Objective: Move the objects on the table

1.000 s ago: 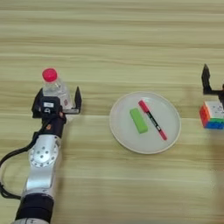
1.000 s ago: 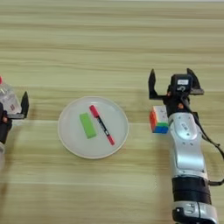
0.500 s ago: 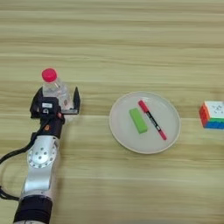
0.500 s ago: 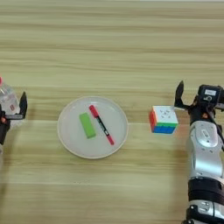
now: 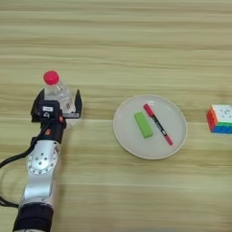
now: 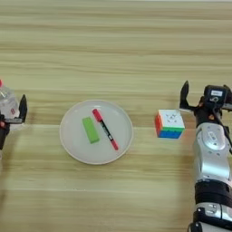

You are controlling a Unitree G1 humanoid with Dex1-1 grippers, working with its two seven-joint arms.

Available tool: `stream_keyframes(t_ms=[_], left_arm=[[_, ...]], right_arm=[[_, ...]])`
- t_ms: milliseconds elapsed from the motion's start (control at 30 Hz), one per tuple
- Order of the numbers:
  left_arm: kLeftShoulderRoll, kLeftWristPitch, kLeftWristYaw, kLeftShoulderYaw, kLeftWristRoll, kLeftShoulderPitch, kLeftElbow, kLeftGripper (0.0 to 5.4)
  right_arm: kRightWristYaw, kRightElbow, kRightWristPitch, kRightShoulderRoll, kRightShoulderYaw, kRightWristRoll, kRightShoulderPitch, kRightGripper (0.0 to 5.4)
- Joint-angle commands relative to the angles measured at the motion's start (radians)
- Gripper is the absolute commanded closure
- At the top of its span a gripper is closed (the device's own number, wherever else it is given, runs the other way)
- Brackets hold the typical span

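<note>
A clear plastic bottle with a red cap (image 5: 56,92) stands upright at the left of the light wooden table (image 5: 136,45), and the left gripper (image 5: 57,100) sits around its lower body, one black finger on each side of it. Those fingers do not yet press the bottle. The left arm runs from the gripper down to the bottom edge of the picture. To the right of the bottle, well apart from it, lies a round beige plate (image 5: 131,140) near the middle of the table. On the plate a small green rectangular block (image 5: 143,124) lies flat, and just beside it on its right a thin red-and-black pen (image 5: 157,124) lies at a slant, its red cap end toward the far side. Further right, apart from the plate, a multicoloured puzzle cube (image 6: 170,123) rests on the table, its white face up. The right gripper (image 6: 205,97) is just right of the cube, released, fingers spread wide and holding nothing, not touching the cube.
</note>
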Motion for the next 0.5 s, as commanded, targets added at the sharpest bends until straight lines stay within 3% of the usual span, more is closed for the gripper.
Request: stream_keyframes(t_ms=[33,333,500], left_arm=[[0.005,0.024,-0.009,0.006,-0.013,0.011,-0.012,0.77],[0.016,0.026,-0.017,0.012,-0.013,0.000,0.003,1.58],[0.017,0.038,-0.026,0.007,-0.020,-0.041,0.042,1.99]], right_arm=[[0.002,-0.005,-0.001,-0.008,0.005,0.003,-0.003,0.00],[-0.011,-0.029,0.011,0.005,0.018,-0.001,0.004,0.00],[-0.018,-0.046,0.019,0.014,0.026,-0.002,0.009,0.00]])
